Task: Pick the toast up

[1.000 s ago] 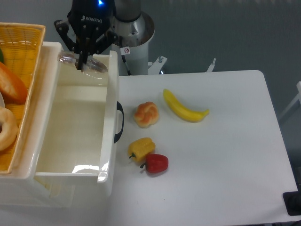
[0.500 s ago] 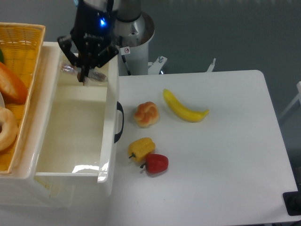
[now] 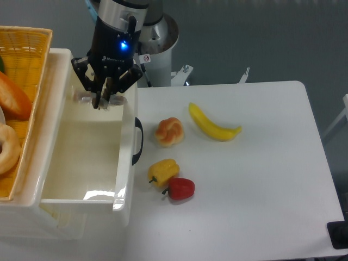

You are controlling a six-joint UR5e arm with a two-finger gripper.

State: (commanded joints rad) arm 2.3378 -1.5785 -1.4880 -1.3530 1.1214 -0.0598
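- At the far end of the white bin (image 3: pixel 128 179), over its back left corner, the gripper (image 3: pixel 103 101) hangs pointing down at a slant, its blue light lit.
- The toast (image 3: pixel 86 98) sits right at the fingertips: a pale, glossy wrapped edge pokes out to the left of the jaws, and a smaller bit shows on their right side.
- The jaws look drawn together on that wrapped slice, though the fingers hide the contact itself and the brown of the bread is hard to make out against the bin's pale wall, so the grip is likely but not certain.
- The slice's long axis appears to run left to right across the bin, crosswise to the jaws, with more of it sticking out to the left.
- Judged from this, the coming move is to let the slice go; the uneven overhang could let the slice tilt or slip in its slick wrap, and the near bin wall leaves little room for drift.
- On the worktop (image 3: pixel 272 179) lie the round bun (image 3: pixel 169 132), the banana (image 3: pixel 212 124), the yellow pepper (image 3: pixel 163 171) and the red pepper (image 3: pixel 180 188).
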